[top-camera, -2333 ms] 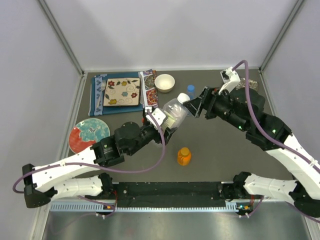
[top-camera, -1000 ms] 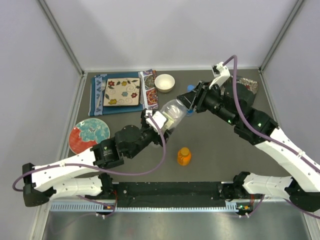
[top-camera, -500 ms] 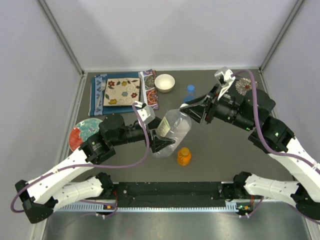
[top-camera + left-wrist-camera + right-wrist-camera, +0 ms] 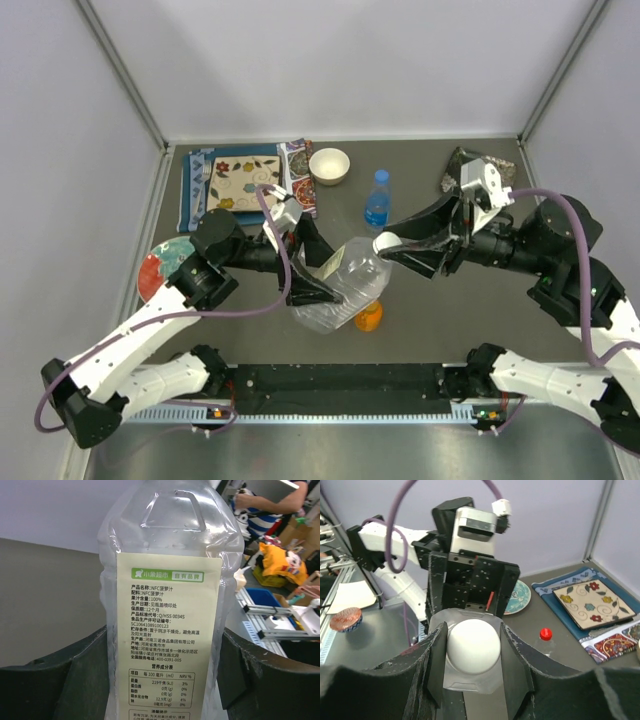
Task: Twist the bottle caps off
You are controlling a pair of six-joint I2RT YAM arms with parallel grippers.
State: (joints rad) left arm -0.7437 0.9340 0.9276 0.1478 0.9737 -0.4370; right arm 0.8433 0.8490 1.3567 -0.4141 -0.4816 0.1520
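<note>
My left gripper [image 4: 318, 287] is shut on the body of the wide clear bottle [image 4: 350, 272] and holds it tilted above the table; the left wrist view shows its label [image 4: 167, 630] between both fingers [image 4: 82, 680]. My right gripper [image 4: 397, 248] is shut on the bottle's white cap [image 4: 384, 243], and its pads press the cap's two sides in the right wrist view [image 4: 473, 645]. The blue-tinted bottle [image 4: 377, 205] with its blue cap [image 4: 380, 176] stands behind. The short orange bottle [image 4: 369, 318] is partly hidden under the clear one. The slim clear bottle's red cap [image 4: 546, 634] shows in the right wrist view.
A white bowl [image 4: 329, 165] and a square patterned plate [image 4: 243, 182] on a blue cloth [image 4: 190, 195] lie at the back left. A round red and teal plate [image 4: 165, 268] lies at the left. A dark item with a white flower pattern lies at the back right.
Both arms have carried the wide clear bottle toward the near side, over the orange bottle. The right gripper has closed on the white cap and moved higher.
</note>
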